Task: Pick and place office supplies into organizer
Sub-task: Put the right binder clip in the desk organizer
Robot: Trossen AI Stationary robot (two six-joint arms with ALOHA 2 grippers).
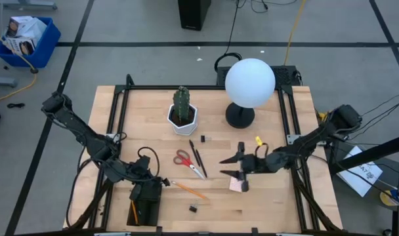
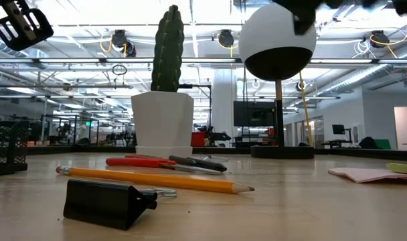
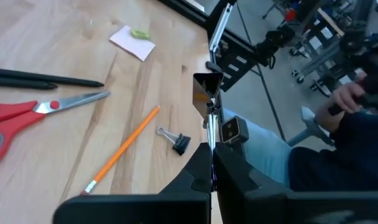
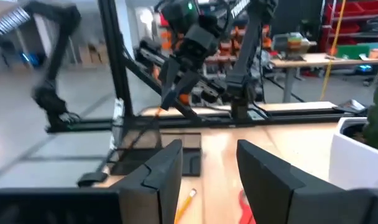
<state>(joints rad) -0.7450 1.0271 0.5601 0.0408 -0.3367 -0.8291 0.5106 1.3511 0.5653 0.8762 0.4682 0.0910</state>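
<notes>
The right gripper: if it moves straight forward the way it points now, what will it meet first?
Probably the left arm over the organizer. The right gripper, fingers apart, points across the table; the orange pencil lies below its line. Depth is uncertain.

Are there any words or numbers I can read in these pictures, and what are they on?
None can be read.
White sheet beside the table's right edge: dark print, too small to read.
Box in the blue bin: markings too blurred to read.
Pink sticky-note pad: no writing visible.
</notes>
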